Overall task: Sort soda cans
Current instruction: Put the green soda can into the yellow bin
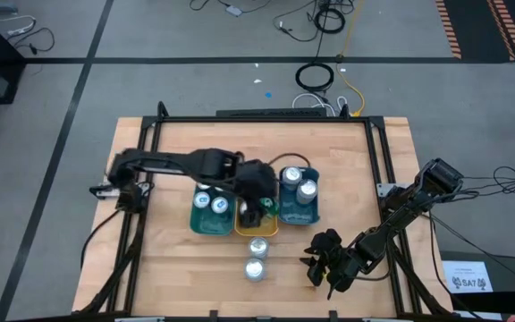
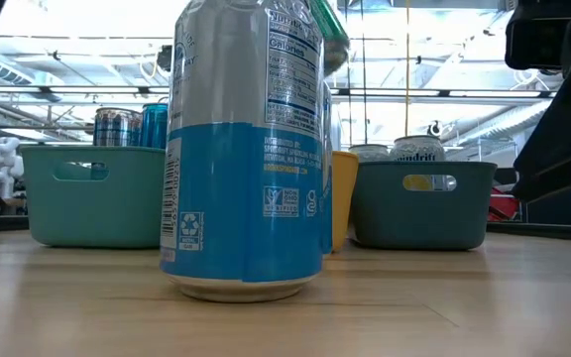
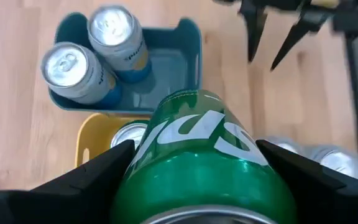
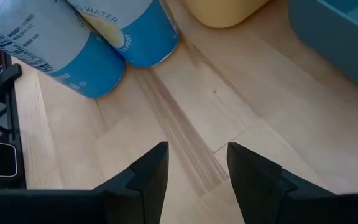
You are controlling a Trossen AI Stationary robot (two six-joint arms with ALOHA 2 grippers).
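Observation:
My left gripper is over the yellow tray and shut on a green soda can, which also shows high up in the low view. The yellow tray holds one can. The teal tray on its left holds at least three cans. The blue-grey tray on its right holds two blue-and-white cans. Two more blue-and-white cans stand upright on the table near the front. My right gripper is open and empty, right of those two cans. My left gripper pinches the green can's side wall between its two fingers, one on each side. The fingers come from above, slanting down, and lie along the can, whose silver end faces the wrist. The can is lifted clear above the yellow tray.
The three trays stand side by side at the table's middle. In the right wrist view the two standing cans are just ahead of my right gripper's fingers, with bare wood between. A black frame runs round the table's edges.

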